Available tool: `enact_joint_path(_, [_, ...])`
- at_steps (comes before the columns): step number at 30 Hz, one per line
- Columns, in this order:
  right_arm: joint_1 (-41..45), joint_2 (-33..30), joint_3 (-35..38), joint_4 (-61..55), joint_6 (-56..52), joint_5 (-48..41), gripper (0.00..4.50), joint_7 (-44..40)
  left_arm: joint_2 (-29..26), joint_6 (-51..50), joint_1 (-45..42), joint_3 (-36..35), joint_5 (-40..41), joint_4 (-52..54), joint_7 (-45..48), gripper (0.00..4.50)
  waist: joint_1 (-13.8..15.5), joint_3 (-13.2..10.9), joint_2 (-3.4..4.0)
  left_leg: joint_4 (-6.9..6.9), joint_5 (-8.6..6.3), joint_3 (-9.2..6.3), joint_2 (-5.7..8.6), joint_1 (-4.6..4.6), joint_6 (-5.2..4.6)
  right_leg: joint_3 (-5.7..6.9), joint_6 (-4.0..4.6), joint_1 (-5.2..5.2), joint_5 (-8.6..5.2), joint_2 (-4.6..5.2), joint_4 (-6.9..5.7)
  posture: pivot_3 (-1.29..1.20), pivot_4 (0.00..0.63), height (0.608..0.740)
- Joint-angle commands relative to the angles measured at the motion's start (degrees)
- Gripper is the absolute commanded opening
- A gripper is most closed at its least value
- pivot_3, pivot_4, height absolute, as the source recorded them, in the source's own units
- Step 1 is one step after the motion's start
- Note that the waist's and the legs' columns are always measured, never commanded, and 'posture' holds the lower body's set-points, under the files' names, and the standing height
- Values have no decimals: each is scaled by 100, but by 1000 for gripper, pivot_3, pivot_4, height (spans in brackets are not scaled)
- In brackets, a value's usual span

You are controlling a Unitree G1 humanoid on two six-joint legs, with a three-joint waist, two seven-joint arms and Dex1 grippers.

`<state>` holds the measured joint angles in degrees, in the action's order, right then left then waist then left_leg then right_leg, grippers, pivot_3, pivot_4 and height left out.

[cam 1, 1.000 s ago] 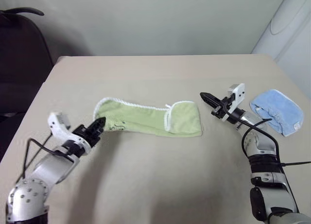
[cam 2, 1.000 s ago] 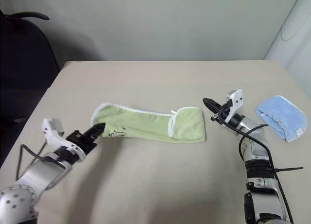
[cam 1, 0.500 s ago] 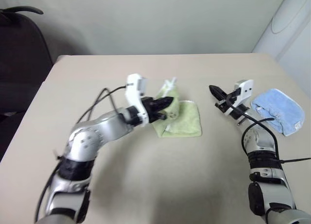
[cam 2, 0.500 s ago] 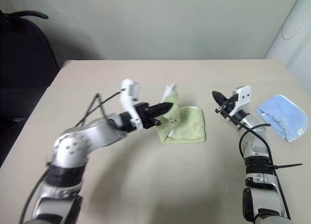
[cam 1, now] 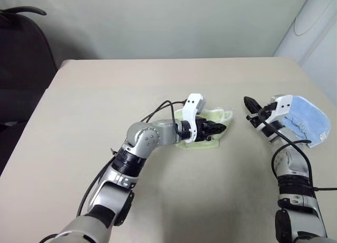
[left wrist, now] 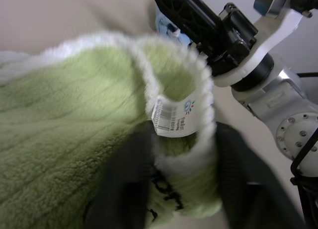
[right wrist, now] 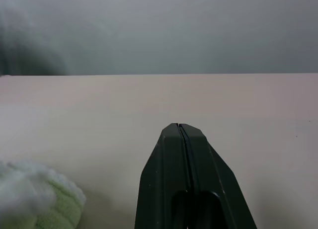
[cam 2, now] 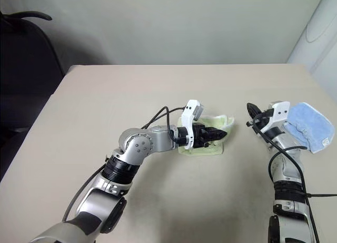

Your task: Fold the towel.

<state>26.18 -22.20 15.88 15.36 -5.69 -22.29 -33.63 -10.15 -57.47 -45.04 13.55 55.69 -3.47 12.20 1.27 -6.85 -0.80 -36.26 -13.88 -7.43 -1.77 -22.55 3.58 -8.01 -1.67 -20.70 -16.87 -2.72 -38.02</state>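
Observation:
The light green towel [cam 1: 215, 115] lies doubled over in a small heap at the middle right of the table, white hem and tag [left wrist: 175, 115] up. My left gripper [cam 1: 218, 128] reaches across it from the left, low over its right end. In the left wrist view its black fingers [left wrist: 119, 189] stand apart with the towel's hemmed corner [left wrist: 59, 119] lying between them, so it is open. My right gripper [cam 2: 253, 108] hovers just right of the towel, shut and empty, with its fingers pressed together [right wrist: 180, 127].
A folded light blue towel [cam 1: 309, 119] lies at the table's right edge, just behind my right wrist. The beige table [cam 1: 158, 85] stretches bare to the left and front. A dark chair [cam 1: 21, 69] stands beyond the table's left side.
My left arm swept from the left across to the right, carrying the towel's left end over onto its right part, and its fingers have parted. My right gripper drifted slightly right.

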Motion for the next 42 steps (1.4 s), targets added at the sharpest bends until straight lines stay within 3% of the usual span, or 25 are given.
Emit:
enact_joint_path(1, [21, -136, 78, -312, -52, -77, 0, 20, 92, -208, 85, -493, 157, 409, 47, 3286, -4, 0, 0, 0, 0, 0, 0, 0, 0, 0, 0, 0, 0, 0, 0, 0, 150, 740])
enact_joint_path(2, [29, -162, 38, -317, -73, -66, 0, -31, 84, -267, 145, -638, 235, 538, 32, 3684, -4, 0, 0, 0, 0, 0, 0, 0, 0, -1, 0, 0, 0, 0, 0, 0, 150, 740])
enact_joint_path(8, [13, -445, -221, -558, -466, -204, 0, -636, -412, -160, 631, -1477, 176, 1319, 88, 3684, -6, 0, 0, -1, 1, 1, 0, 0, 1, 0, -1, 0, -1, -1, -1, 0, 150, 740])
enact_joint_path(11, [-10, -561, -376, -884, -907, -462, 0, -1023, -821, 176, 867, -1612, -271, 1443, 288, 3101, -9, 0, 0, -2, 2, 1, -1, 0, 1, 0, -1, 0, -1, -3, 0, 0, 150, 740])
enact_joint_path(19, [-300, -589, -1173, -1846, -1927, -779, 0, -1687, -1286, 1040, 1251, -848, -1352, 1585, 1537, 253, 11, 2, -4, -18, 1, -6, 1, -5, 0, 2, -4, 3, -2, -3, 2, 0, 150, 740])
enact_joint_path(27, [-415, -472, -1990, -513, -1519, 305, 0, -1502, -1434, 1918, 1449, 817, -3445, 89, 2036, 253, 5, 7, -12, -26, -8, -9, 0, -5, -15, 0, -6, 7, -3, 1, 0, 0, 150, 740])
enact_joint_path(30, [-520, -385, -1879, -266, -1259, 405, 0, -1400, -1159, 2062, 1584, 484, -3401, -149, 2015, 253, 7, 32, -15, -27, -11, -12, 0, 12, -21, 2, -6, 26, -3, 2, 0, 0, 150, 740])
enact_joint_path(32, [-639, -378, -1763, -417, -1173, 344, 0, -1391, -1035, 2161, 1732, 191, -3257, 46, 2056, 253, 9, 34, -18, -26, -47, -14, 1, 33, -83, 2, -7, 53, -3, 3, 9, 0, 150, 740])
enact_joint_path(37, [-703, -399, -1277, -1112, -1292, -95, 0, -1298, -670, 1900, 2111, -1097, -1991, 1286, 2089, 253, 10, 29, -21, -32, -18, -10, 3, 25, -31, 4, -12, 50, -6, 2, 9, 0, 150, 740])
enact_joint_path(42, [-727, -643, -904, -1640, -1703, -462, 0, -1382, -1088, 1654, 2454, -1822, -1720, 1976, 1902, 253, 4, 28, -21, -34, -13, -4, 2, 8, -23, 1, -13, 32, -6, 0, 8, 0, 150, 740])
